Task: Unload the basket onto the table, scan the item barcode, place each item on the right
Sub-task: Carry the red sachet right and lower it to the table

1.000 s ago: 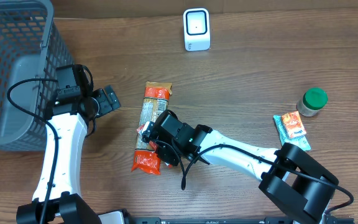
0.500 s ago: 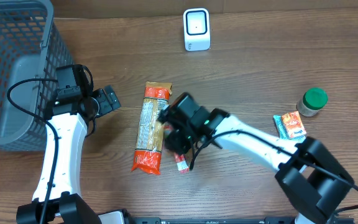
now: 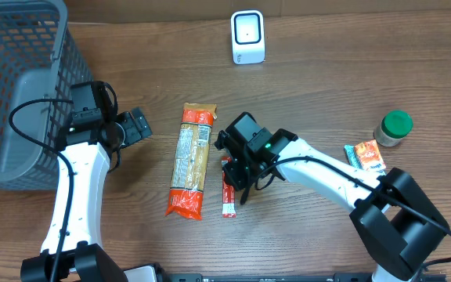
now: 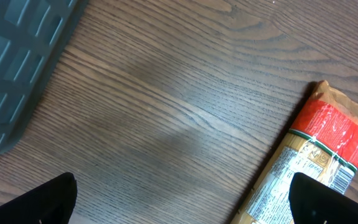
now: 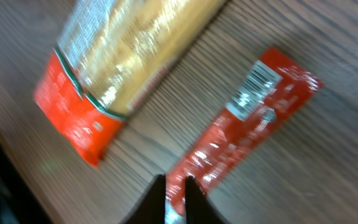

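1. Wooden worktop (image 3: 327, 86); scanner (image 3: 247, 37) well beyond the right tool (image 5: 176, 186).
2. Right tool narrow, pinching the red sachet (image 5: 241, 134) at its near end; barcode (image 5: 257, 81) faces up.
3. Left tool (image 4: 185, 202) wide, empty.
4. Step: pickup. Next: lift, present barcode to scanner.

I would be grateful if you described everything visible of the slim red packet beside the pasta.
The slim red packet is a long, narrow, glossy sachet, crinkled like foil, with a white barcode panel facing up near one end. It lies on the wooden table beside the pasta bag, not touching it. The right tool pinches its other end.
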Tool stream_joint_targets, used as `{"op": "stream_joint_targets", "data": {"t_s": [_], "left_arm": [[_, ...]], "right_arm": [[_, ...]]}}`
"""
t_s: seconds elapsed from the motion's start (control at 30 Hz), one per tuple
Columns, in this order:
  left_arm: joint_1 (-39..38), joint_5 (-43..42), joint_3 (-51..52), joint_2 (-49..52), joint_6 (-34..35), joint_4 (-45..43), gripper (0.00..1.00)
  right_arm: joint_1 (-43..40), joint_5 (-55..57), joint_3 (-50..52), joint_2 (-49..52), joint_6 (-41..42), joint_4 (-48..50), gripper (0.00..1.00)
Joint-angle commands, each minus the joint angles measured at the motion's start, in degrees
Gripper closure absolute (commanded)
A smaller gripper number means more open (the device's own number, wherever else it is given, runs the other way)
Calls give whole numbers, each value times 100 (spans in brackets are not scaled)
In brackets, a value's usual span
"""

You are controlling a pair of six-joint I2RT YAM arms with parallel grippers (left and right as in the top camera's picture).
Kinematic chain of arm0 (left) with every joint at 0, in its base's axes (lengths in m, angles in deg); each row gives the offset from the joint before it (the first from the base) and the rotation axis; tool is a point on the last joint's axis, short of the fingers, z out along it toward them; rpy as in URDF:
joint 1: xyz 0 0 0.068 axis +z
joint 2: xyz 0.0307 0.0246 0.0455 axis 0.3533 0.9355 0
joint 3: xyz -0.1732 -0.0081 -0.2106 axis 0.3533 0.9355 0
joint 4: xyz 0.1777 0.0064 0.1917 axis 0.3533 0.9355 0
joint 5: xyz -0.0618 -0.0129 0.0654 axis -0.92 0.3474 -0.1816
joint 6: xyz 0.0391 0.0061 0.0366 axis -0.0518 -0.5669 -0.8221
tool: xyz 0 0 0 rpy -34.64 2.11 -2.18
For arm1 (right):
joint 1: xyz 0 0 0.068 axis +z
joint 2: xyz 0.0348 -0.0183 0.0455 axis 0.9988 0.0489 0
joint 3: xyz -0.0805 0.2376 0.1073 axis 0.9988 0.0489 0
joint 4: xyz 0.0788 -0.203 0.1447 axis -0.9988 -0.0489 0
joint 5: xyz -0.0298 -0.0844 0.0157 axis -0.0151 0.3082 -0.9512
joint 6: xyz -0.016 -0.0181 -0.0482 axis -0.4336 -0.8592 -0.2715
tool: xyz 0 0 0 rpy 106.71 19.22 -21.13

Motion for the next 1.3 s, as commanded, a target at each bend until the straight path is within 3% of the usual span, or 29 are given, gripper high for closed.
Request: {"op": "stream_joint_targets", "data": {"t_s": [0.0,0.2,0.5,0.9,1.07,1.27], "left_arm": [[-13,50,-33,-96,-90,-2,0],[-13,50,-33,-96,-90,-2,1],[-13,50,-33,-96,-90,-2,0],[-13,50,-33,-96,-90,-2,0],[-13,50,-33,-96,-90,-2,0],[-13,50,-33,-96,-90,-2,0]], "right_arm": [[208,116,155,-151,1517,450,96],[365,1360,538,-151,2476,861,96],[365,1515,881,-146,3812,1290,96],[590,1519,931,-129,3943,1521,96],[590,2046,1191,-96,4933,1519,96],[485,2326,1213,-98,4896,1539,96]]}}
